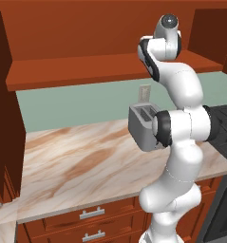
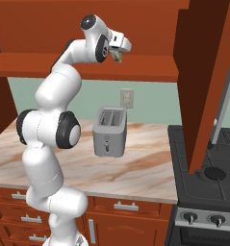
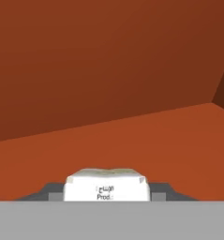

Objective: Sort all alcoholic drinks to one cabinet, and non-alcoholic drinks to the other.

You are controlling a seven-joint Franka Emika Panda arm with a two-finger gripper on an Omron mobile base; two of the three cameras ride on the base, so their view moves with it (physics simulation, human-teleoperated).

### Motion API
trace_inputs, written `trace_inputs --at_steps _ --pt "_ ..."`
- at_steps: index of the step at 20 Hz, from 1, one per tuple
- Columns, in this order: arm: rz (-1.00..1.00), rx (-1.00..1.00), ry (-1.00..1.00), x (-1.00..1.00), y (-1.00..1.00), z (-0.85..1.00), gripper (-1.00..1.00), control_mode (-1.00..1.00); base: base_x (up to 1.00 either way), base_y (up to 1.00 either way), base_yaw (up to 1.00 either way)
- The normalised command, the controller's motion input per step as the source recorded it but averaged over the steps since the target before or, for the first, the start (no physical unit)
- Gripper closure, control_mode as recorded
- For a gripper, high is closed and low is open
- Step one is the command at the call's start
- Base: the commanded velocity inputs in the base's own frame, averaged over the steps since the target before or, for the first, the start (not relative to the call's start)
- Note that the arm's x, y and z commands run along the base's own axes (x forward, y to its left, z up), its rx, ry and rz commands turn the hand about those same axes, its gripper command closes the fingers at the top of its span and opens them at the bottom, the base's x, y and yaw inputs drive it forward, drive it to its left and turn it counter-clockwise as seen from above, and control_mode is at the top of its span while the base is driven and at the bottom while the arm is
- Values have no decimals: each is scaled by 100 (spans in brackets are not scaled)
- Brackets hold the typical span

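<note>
Tool raised inside the open wall cabinet, just above its plank shelf. Closed on the small cream-white carton, seen in the hand view between the finger tips with its printed top facing the camera; in the right base view a pale sliver of it peeks out under the hand. Carton apparently not yet set down on the shelf, though contact cannot be told. Shelf ahead bare, back wall close. Below, grey toaster on the marble surface. Judged: one non-alcoholic drink about to be placed; release and retreat left, then the other drinks, none visible here.
</note>
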Motion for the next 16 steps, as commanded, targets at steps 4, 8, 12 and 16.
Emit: trace_inputs --at_steps 4,8,12,16 --pt "0 4 0 10 0 -18 -100 -100 0 0 0" --pt "0 4 0 8 0 -16 -100 -100 0 0 0" --pt "0 4 0 10 0 -16 -100 -100 0 0 0" --pt "0 2 -2 14 0 -17 -100 -100 0 0 0"
